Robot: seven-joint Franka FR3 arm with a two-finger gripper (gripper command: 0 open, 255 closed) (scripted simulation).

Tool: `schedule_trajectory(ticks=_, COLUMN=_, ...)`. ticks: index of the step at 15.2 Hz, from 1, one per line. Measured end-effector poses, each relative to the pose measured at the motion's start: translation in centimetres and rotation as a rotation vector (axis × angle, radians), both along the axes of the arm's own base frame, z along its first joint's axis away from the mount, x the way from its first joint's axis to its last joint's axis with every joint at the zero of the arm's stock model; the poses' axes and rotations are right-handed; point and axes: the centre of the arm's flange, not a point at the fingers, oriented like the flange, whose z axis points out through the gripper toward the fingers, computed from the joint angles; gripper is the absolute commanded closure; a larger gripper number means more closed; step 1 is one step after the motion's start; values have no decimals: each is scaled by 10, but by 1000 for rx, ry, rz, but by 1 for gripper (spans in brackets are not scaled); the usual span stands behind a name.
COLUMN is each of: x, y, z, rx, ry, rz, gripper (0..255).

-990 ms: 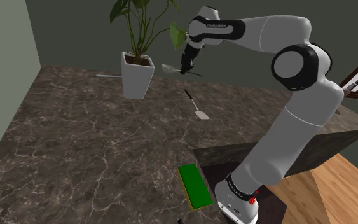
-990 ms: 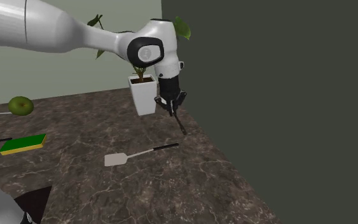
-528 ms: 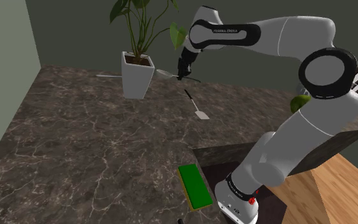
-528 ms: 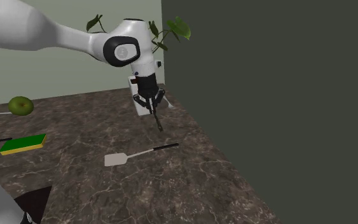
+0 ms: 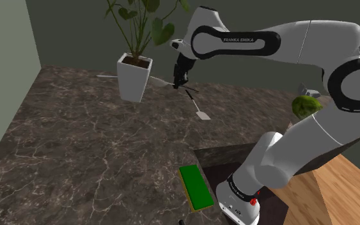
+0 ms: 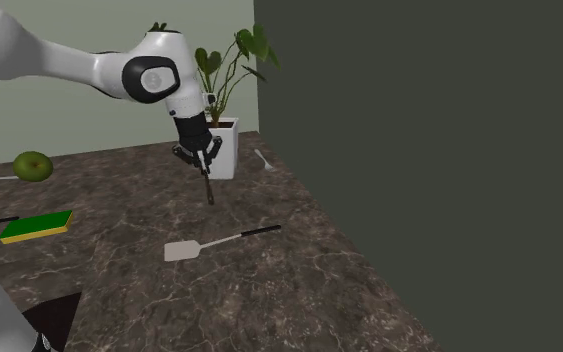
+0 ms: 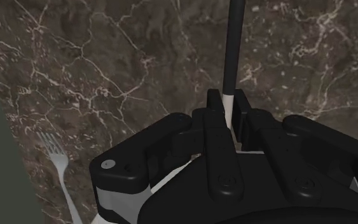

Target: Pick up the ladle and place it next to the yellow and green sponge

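The gripper (image 6: 201, 158) hangs above the dark marbled countertop (image 5: 76, 140), just beside the white planter (image 6: 224, 150) with its leafy plant. Its fingers (image 7: 214, 105) are clamped on the ladle (image 6: 209, 188). In the wrist view the pale part of the shaft sits pinched between them and the black handle runs on away from the hand. The ladle is off the surface with its handle pointing down toward the counter. Its bowl seems tucked behind the hand, though I cannot make it out. A spatula (image 6: 184, 250) lies flat nearby, and a fork (image 7: 60, 170) rests close to the wall. The yellow and green sponge (image 5: 195, 186) lies well apart, near the stand. A green apple (image 6: 32, 165) sits farther along the counter.
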Motion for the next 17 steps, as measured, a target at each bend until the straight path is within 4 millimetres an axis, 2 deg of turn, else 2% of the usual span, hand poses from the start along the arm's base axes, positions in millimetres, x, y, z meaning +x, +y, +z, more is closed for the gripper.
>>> schedule_trajectory(ticks=17, x=-121, y=189, z=1, rx=0, ry=-1, rz=3, gripper=255)
